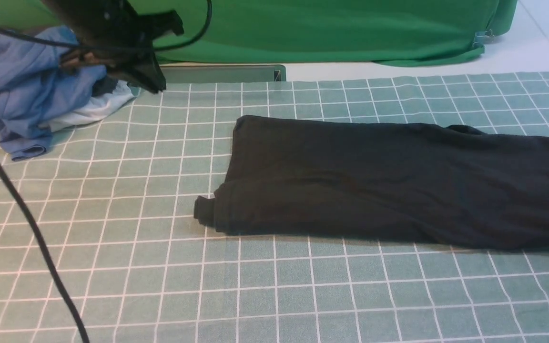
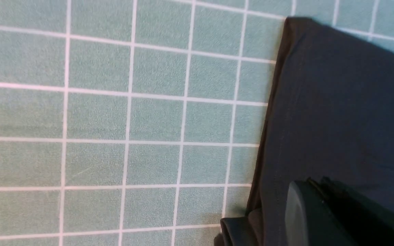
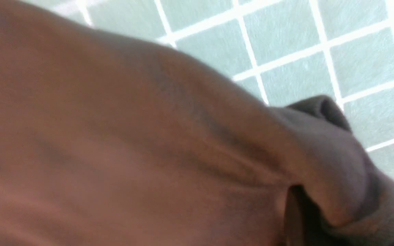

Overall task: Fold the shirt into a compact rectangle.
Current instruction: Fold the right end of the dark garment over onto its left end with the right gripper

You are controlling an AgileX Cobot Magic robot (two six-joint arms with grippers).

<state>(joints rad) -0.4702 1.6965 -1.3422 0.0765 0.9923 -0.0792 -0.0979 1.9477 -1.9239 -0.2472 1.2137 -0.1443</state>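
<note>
The black shirt (image 1: 379, 181) lies on the checked cloth as a long folded strip. It runs from the middle of the table out past the right edge of the front view, with a small flap sticking out at its near left corner. My left gripper (image 1: 153, 83) hangs raised at the far left, away from the shirt, its fingers together and empty. The left wrist view looks down on the shirt's left end (image 2: 337, 112) past that gripper (image 2: 315, 186). In the right wrist view, shirt fabric (image 3: 132, 136) fills the picture and bunches into my right gripper (image 3: 294, 212), hiding its fingers.
A heap of blue and white garments (image 1: 31, 95) sits at the far left, just behind the left gripper. A bright green cloth (image 1: 327, 28) hangs along the back. A black cable (image 1: 26, 219) crosses the left side. The teal checked tablecloth (image 1: 274, 295) covers the table.
</note>
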